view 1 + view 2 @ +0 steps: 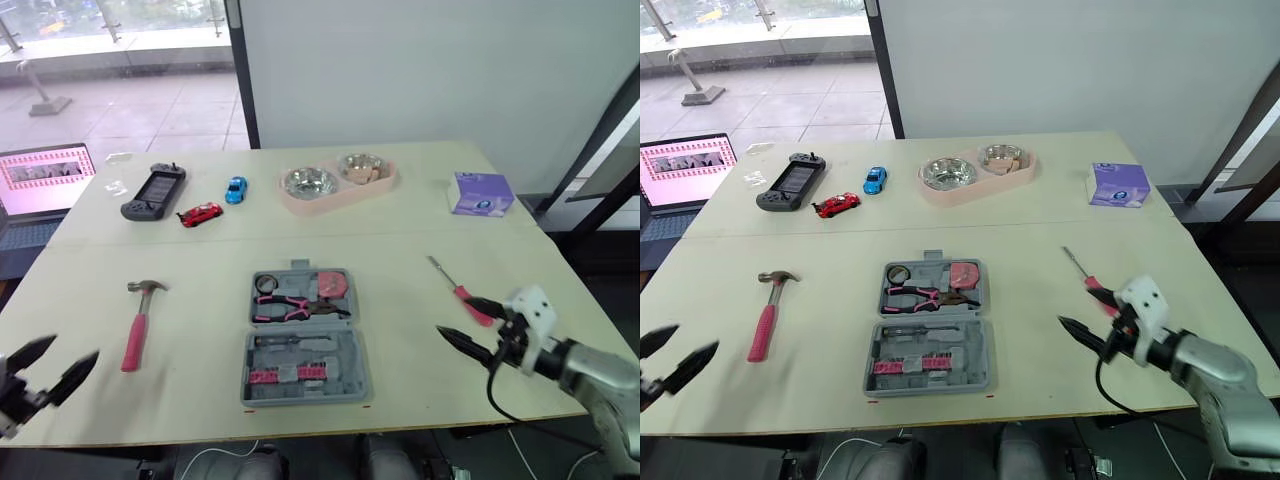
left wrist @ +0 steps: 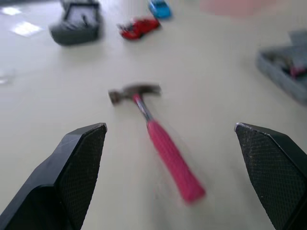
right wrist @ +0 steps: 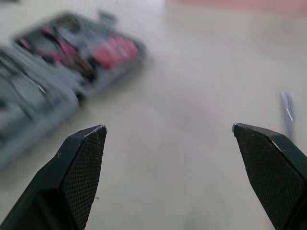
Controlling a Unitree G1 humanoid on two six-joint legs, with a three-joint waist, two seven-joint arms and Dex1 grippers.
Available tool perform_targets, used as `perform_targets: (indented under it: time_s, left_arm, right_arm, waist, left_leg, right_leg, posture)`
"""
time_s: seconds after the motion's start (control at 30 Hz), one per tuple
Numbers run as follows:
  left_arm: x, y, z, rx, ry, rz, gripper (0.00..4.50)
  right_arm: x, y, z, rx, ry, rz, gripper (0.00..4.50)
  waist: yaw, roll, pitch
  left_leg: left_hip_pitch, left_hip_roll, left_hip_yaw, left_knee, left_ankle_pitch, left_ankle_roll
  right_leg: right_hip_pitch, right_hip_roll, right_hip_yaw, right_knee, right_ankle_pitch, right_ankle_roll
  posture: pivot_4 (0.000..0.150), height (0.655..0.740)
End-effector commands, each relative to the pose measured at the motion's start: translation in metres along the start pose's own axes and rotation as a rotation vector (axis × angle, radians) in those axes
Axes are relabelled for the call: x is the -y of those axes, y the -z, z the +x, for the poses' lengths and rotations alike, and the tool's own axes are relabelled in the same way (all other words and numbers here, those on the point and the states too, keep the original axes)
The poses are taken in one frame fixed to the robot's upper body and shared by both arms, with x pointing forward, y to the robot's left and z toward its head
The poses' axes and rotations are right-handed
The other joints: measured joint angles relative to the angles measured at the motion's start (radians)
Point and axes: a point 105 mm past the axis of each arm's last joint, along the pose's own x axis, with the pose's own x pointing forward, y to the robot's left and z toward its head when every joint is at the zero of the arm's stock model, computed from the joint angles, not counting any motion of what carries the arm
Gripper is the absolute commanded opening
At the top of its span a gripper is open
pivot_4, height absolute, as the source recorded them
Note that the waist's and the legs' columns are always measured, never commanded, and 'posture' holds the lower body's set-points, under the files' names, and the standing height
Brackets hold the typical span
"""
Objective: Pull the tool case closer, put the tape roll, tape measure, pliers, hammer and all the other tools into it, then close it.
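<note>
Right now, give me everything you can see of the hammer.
The hammer lies flat on the pale table, left of the open tool case and clear of it. Grey metal claw head, bare metal neck, pink grip over most of the handle. Head toward the far side, handle running toward the near edge. Only the table touches it; the open left gripper hovers short of the handle end.

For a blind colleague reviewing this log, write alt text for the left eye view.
An open grey tool case lies in the middle of the table, a pink-handled hammer to its left, a red-handled screwdriver to its right. The left gripper hovers open near the hammer, the right gripper open beside the screwdriver.
</note>
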Motion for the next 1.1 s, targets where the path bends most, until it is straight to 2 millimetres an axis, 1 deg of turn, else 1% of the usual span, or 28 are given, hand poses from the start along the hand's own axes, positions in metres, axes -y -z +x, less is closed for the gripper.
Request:
perform_targets:
  time_s: [0.03,0.1,0.17,0.2,0.27,0.33,0.4,0.47,0.53,0.6,0.63,0.73,0.8,0.87,0.9,1.03,1.07,1.1]
  left_arm:
    - [0.001,-0.007,0.032,-0.009,-0.200,-0.082,4.50]
    - [-0.001,0.000,0.050,-0.081,-0.290,-0.124,4.50]
    - [0.003,-0.001,0.069,-0.123,-0.278,-0.093,4.50]
    - [0.003,0.000,0.079,-0.146,-0.269,-0.077,4.50]
    - [-0.002,0.006,0.098,-0.192,-0.284,-0.154,4.50]
    - [-0.004,0.016,0.111,-0.253,-0.285,-0.122,4.50]
    - [-0.002,0.026,0.118,-0.296,-0.267,-0.104,4.50]
    - [-0.003,0.036,0.124,-0.319,-0.262,-0.118,4.50]
    - [0.002,0.056,0.128,-0.386,-0.247,-0.135,4.50]
    - [0.010,0.076,0.130,-0.464,-0.227,-0.173,4.50]
    - [0.012,0.082,0.131,-0.479,-0.218,-0.164,4.50]
    - [0.005,0.089,0.131,-0.486,-0.248,-0.162,4.50]
    - [0.008,0.094,0.132,-0.503,-0.229,-0.163,4.50]
    - [0.012,0.100,0.132,-0.511,-0.212,-0.191,3.95]
    - [0.014,0.102,0.132,-0.511,-0.211,-0.203,3.58]
    - [0.017,0.106,0.132,-0.512,-0.203,-0.213,1.62]
    - [0.018,0.106,0.133,-0.511,-0.199,-0.214,1.01]
    - [0.018,0.106,0.134,-0.510,-0.197,-0.214,0.51]
  right_arm:
    - [-0.024,-0.034,0.037,0.077,-0.110,-0.024,4.43]
    - [-0.032,-0.047,0.054,0.103,-0.163,-0.036,4.43]
    - [-0.034,-0.054,0.066,0.121,-0.191,-0.042,4.43]
    - [-0.034,-0.055,0.070,0.119,-0.202,-0.046,4.43]
    - [-0.034,-0.054,0.079,0.103,-0.219,-0.062,4.43]
    - [-0.039,-0.055,0.085,0.099,-0.247,-0.077,4.43]
    - [-0.042,-0.058,0.087,0.111,-0.264,-0.072,4.43]
    - [-0.044,-0.056,0.088,0.111,-0.272,-0.062,4.43]
    - [-0.044,-0.050,0.088,0.092,-0.266,-0.070,4.43]
    - [-0.043,-0.049,0.088,0.086,-0.254,-0.076,4.43]
    - [-0.043,-0.051,0.087,0.089,-0.252,-0.077,4.43]
    - [-0.048,-0.056,0.085,0.109,-0.272,-0.081,4.43]
    - [-0.054,-0.057,0.083,0.118,-0.301,-0.092,4.43]
    - [-0.059,-0.058,0.083,0.131,-0.340,-0.102,4.50]
    - [-0.061,-0.058,0.082,0.133,-0.353,-0.103,4.50]
    - [-0.070,-0.057,0.080,0.116,-0.469,-0.172,4.50]
    - [-0.070,-0.057,0.081,0.101,-0.498,-0.199,4.50]
    - [-0.069,-0.057,0.082,0.090,-0.516,-0.218,4.50]
  waist:
    - [0.001,0.000,0.000]
    - [0.001,0.000,0.000]
    - [0.001,0.000,0.000]
    - [0.002,0.000,0.000]
    - [0.004,0.000,0.000]
    - [0.002,0.000,0.000]
    - [-0.004,0.000,0.000]
    - [-0.007,0.000,0.000]
    - [-0.006,0.000,0.000]
    - [-0.002,0.000,-0.001]
    - [0.001,0.002,-0.002]
    - [0.002,0.010,-0.006]
    - [0.001,0.014,-0.009]
    - [-0.001,0.017,-0.011]
    - [-0.002,0.018,-0.011]
    - [0.000,0.020,-0.013]
    - [0.000,0.020,-0.013]
    - [0.000,0.020,-0.013]
  left_leg:
    - [0.000,0.000,0.000,0.000,0.000,0.000]
    - [0.000,-0.001,0.000,0.001,0.000,-0.001]
    - [0.000,-0.001,-0.002,0.001,0.001,-0.001]
    - [0.000,-0.001,-0.002,0.001,0.001,-0.002]
    - [-0.001,-0.002,-0.002,0.001,0.001,-0.002]
    - [-0.001,-0.002,-0.002,0.001,0.001,-0.002]
    - [-0.001,-0.002,-0.002,0.000,0.001,-0.002]
    - [-0.001,-0.002,-0.002,0.000,0.001,-0.002]
    - [-0.001,-0.002,-0.002,-0.001,0.001,-0.002]
    - [-0.001,-0.002,-0.002,0.000,0.002,-0.003]
    - [-0.001,-0.002,-0.002,0.000,0.002,-0.003]
    - [0.000,-0.003,-0.002,0.000,0.003,-0.005]
    - [0.001,-0.002,-0.002,-0.001,0.003,-0.005]
    - [0.001,-0.002,-0.002,-0.001,0.003,-0.005]
    - [0.001,-0.002,-0.002,-0.001,0.003,-0.005]
    - [0.001,-0.003,-0.001,0.000,0.003,-0.005]
    - [0.001,-0.003,-0.002,0.000,0.003,-0.005]
    - [0.001,-0.003,-0.002,0.000,0.003,-0.005]
  right_leg:
    - [0.000,0.000,0.000,0.000,0.000,0.000]
    - [0.000,0.000,0.000,0.001,0.000,0.000]
    - [0.000,0.000,-0.001,0.001,0.000,0.000]
    - [0.000,0.000,-0.001,0.002,0.001,0.000]
    - [0.000,0.000,-0.001,0.001,0.001,0.000]
    - [0.000,0.000,-0.001,0.001,0.001,0.000]
    - [-0.001,0.000,-0.001,0.001,0.001,0.000]
    - [-0.002,0.000,0.000,0.001,0.001,0.000]
    - [-0.002,0.000,0.000,0.002,0.001,0.000]
    - [-0.002,0.000,0.000,0.002,0.001,-0.001]
    - [-0.002,0.000,0.000,0.002,0.001,-0.001]
    - [-0.001,0.000,0.000,0.002,0.001,0.000]
    - [-0.001,0.000,0.000,0.002,0.001,0.000]
    - [-0.001,0.000,0.000,0.002,0.001,0.000]
    - [0.000,0.000,0.000,0.002,0.001,0.000]
    - [0.000,0.000,0.000,0.002,0.001,0.000]
    - [0.000,0.000,0.000,0.002,0.001,0.001]
    - [0.001,-0.001,0.000,0.002,0.002,0.001]
  posture:
    - [0.150,0.7360]
    - [0.150,0.7360]
    - [0.150,0.7360]
    - [0.150,0.7360]
    - [0.150,0.7360]
    - [0.150,0.7360]
    - [0.150,0.7360]
    - [0.150,0.7360]
    - [0.150,0.7360]
    - [0.150,0.7360]
    - [0.150,0.7360]
    - [0.150,0.7360]
    - [0.150,0.7360]
    - [0.150,0.7360]
    - [0.150,0.7360]
    - [0.150,0.7360]
    - [0.150,0.7360]
    - [0.150,0.7360]
